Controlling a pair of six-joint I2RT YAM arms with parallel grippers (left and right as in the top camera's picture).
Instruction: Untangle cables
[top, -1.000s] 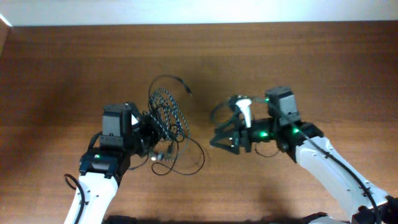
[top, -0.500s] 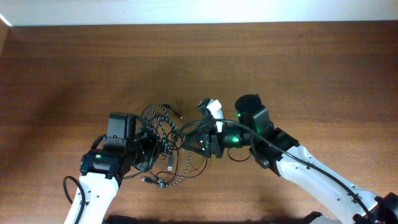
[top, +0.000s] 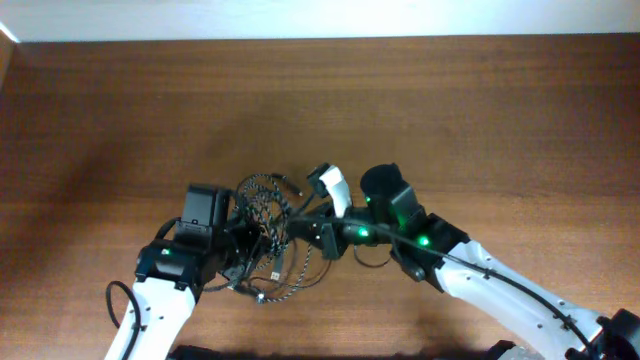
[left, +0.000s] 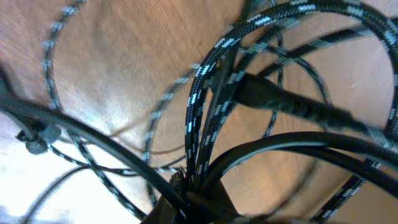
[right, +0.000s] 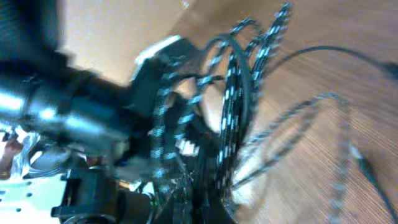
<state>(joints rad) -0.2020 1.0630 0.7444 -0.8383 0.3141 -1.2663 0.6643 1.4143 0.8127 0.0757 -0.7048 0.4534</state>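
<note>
The two cables lie in one tangled heap (top: 264, 214) at the middle of the table. The braided black-and-white cable (top: 262, 188) makes most of the loops, and the same braided cable (left: 205, 81) fans upward in the left wrist view. The plain black cable (left: 298, 140) curves across it. My left gripper (top: 243, 240) is at the heap's left side, shut on a bunch of strands; that left gripper (left: 186, 208) shows them running into its jaws. My right gripper (top: 300, 228) reaches in from the right and is shut on strands of the heap (right: 230, 112); the right gripper (right: 205, 208) is blurred.
The wooden table (top: 480, 110) stretches bare behind and to both sides of the arms. My left arm's housing (right: 62, 106) fills the left of the right wrist view, very near the right gripper. A small plug (top: 272, 276) hangs at the heap's lower edge.
My right arm swung left from open table into the heap and its jaws went from open to shut. The left gripper, still shut, moved slightly lower and nearer to me with the bundle, which bunched tighter.
</note>
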